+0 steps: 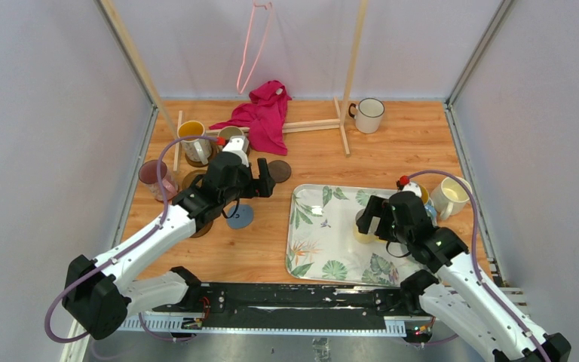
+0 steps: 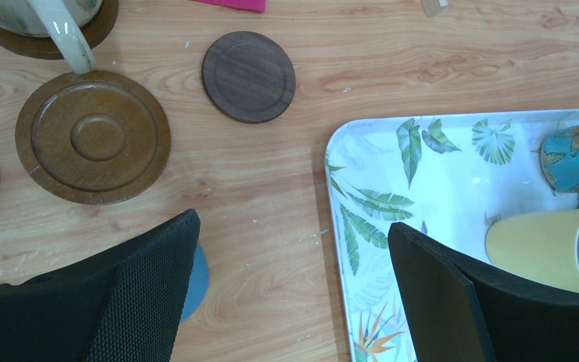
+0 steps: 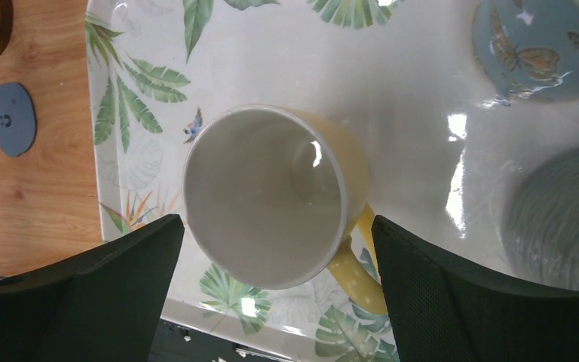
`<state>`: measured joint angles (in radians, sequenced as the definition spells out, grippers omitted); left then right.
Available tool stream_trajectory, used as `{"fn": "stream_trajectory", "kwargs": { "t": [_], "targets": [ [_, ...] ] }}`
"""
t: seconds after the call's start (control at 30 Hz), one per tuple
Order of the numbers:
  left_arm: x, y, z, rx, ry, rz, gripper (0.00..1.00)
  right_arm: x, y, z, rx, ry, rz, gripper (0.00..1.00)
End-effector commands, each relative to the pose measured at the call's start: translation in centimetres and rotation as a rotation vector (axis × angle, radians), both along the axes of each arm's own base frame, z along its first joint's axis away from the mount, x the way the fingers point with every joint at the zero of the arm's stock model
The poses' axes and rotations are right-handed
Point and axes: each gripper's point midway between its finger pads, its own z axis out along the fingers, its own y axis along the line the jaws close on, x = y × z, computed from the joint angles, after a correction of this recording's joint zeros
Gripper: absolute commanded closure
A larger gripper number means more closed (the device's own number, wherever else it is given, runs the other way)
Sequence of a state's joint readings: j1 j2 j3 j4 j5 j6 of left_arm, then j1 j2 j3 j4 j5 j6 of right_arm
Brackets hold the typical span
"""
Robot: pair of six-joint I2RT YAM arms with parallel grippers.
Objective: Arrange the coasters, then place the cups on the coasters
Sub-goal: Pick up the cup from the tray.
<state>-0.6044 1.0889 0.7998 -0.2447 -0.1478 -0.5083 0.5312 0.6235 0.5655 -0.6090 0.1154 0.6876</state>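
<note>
Under right hand, yellow cup

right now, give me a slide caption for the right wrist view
Open right gripper framing a yellow mug on the leaf-patterned tray, blue butterfly mug and grey cup nearby.

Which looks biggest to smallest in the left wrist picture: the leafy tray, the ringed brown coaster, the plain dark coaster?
1. Leafy tray, though partly cut off.
2. Ringed brown coaster.
3. Plain dark coaster.
</note>
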Motion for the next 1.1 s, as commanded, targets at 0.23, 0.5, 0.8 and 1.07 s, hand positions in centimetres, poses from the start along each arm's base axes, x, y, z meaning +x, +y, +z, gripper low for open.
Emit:
{"fn": "stream_trajectory", "kwargs": {
  "t": [0.23,0.5,0.8,1.07],
  "targets": [
    [-0.7,-1.3,0.7,-0.016,-0.013,-0.07,0.0,-1.4,5.2,0.7,0.147,0.026,0.089,0.0],
    [-1.8,-2.4,0.7,-0.006,-0.016,-0.109,0.0,-2.1,9.2,-0.7,0.074,0.097,0.143,0.0],
    [-2.5,-2.2,1.3,-0.006,-0.022,-0.114,0.0,3.2,9.9,-0.2,-0.056,-0.003,0.042,0.0],
    [-3.4,-1.5,1.3,-0.004,-0.02,-0.118,0.0,7.4,12.9,-0.2,0.023,0.004,0.048,0.0]
  ]
}}
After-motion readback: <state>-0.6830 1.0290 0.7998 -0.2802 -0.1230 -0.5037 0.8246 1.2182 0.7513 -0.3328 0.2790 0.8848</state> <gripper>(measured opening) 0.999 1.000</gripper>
